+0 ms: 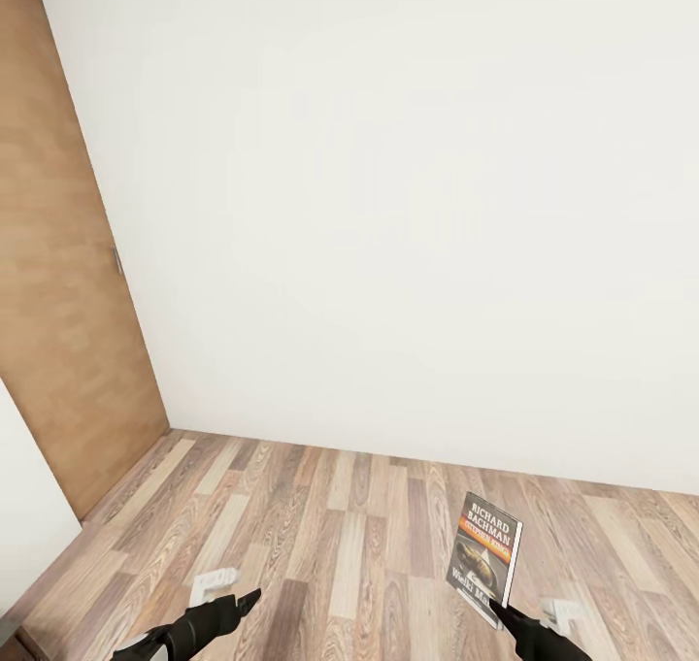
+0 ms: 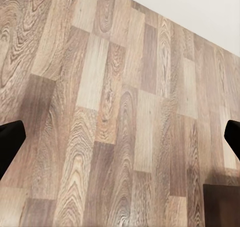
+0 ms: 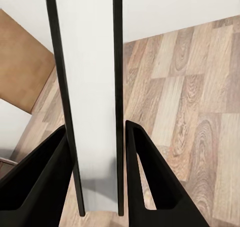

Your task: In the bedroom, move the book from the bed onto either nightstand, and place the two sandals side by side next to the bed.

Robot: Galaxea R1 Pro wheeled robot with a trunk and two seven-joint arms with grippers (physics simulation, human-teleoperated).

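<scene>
The book (image 1: 483, 556), grey with white "Richard Bachman" lettering and an orange band, stands upright above the wood floor at the lower right of the head view. My right gripper (image 1: 505, 614) is shut on its lower edge. In the right wrist view the book's pale page edge (image 3: 90, 97) runs up between the two black fingers (image 3: 140, 162), with the right gripper (image 3: 95, 137) clamped on it. My left gripper (image 1: 245, 599) is low at the left, holding nothing. In the left wrist view the left gripper (image 2: 120, 139) is open, its fingertips at the two side edges, over bare planks.
A white wall (image 1: 388, 205) faces me, with a brown wooden door (image 1: 58, 282) at the left. Light-brown plank floor (image 1: 340, 525) stretches ahead. A dark-brown corner (image 2: 220, 204) shows low in the left wrist view. Small white pieces (image 1: 214, 581) lie near each arm.
</scene>
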